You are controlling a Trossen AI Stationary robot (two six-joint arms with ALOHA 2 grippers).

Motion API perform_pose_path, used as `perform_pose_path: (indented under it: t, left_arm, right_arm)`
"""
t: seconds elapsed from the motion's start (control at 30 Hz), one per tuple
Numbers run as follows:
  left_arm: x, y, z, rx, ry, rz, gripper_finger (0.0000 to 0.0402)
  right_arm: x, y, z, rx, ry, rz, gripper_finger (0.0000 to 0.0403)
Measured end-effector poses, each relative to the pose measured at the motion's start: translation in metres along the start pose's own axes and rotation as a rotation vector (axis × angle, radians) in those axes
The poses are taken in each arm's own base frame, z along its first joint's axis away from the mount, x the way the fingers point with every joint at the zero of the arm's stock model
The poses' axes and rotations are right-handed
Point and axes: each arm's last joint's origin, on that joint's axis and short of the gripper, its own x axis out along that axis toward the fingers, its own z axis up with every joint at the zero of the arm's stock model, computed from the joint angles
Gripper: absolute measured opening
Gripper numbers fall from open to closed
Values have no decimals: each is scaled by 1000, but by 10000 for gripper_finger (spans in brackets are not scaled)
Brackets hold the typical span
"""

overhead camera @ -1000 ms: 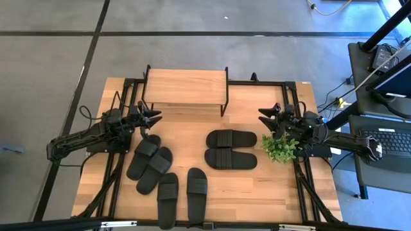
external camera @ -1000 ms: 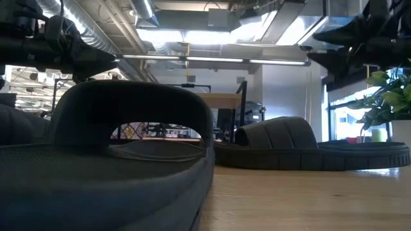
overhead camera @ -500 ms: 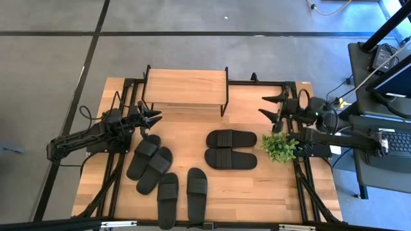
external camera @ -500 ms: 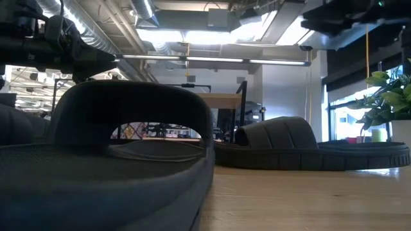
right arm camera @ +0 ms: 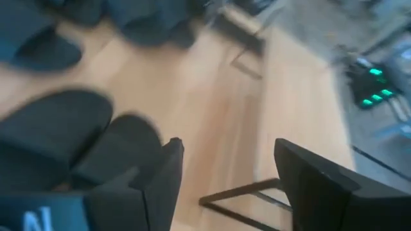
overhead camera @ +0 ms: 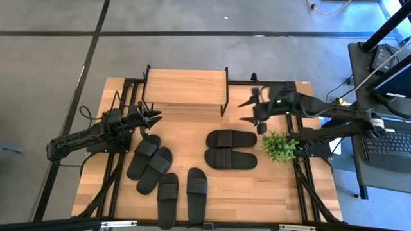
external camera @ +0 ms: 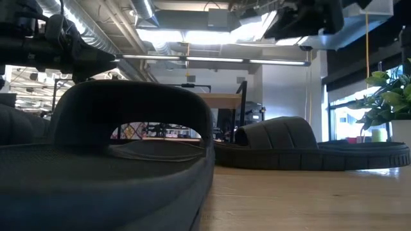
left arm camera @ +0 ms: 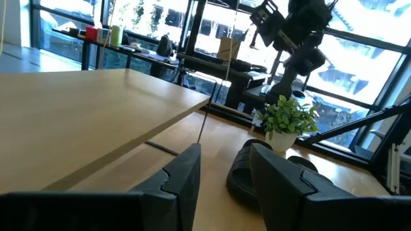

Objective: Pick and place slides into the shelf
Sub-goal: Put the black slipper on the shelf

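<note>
A: While the shelf (overhead camera: 185, 86) stands at the table's far edge, where do the slides lie relative to it?

B: All six lie on the table (overhead camera: 257, 192), none on the shelf. The pair of slides (overhead camera: 231, 149) nearest the shelf's right end lies side by side, touching, long axes parallel to the shelf's long edge. A second pair (overhead camera: 149, 162), off the shelf's left end, runs diagonally, one end of each angled toward the shelf. The third pair (overhead camera: 182, 194) lies farthest from the shelf, long axes at right angles to its long edge.

A: State of the right gripper (overhead camera: 249, 111)?

B: Fingers spread, holding nothing. It hangs above the table just off the shelf's right end, over the gap between the shelf and the nearest pair. A potted plant (overhead camera: 279, 147) stands to the right of that pair.

A: And the left gripper (overhead camera: 151, 117)?

B: Released also, fingers (left arm camera: 182, 176) parted and empty. It waits just beside the shelf's left front corner.
</note>
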Motion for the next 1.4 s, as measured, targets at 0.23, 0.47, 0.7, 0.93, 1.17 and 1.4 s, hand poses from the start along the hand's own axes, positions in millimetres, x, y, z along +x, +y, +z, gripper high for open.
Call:
perform_pose_path:
  t: [0.23, 0.47, 0.7, 0.93, 1.17, 1.4]
  left_arm:
    - [0, 0, 0, 0, 0, 0, 128]
    - [0, 0, 0, -2, 1, 0, 128]
    - [0, 0, 0, -2, 1, 0, 128]
    - [0, 0, 0, -2, 4, 1, 128]
    - [0, 0, -2, -3, 16, 4, 128]
    - [0, 0, -2, -3, 16, 4, 128]
  right_arm:
    - [54, 25, -14, -124, 178, 225, 243]
    - [99, 48, -33, -178, 354, 338, 243]
    - [130, 63, -45, -321, 457, 330, 243]
    - [144, 61, -45, -323, 412, 270, 243]
    - [156, 69, -50, -288, 373, 342, 241]
    - [163, 71, -43, -299, 307, 300, 187]
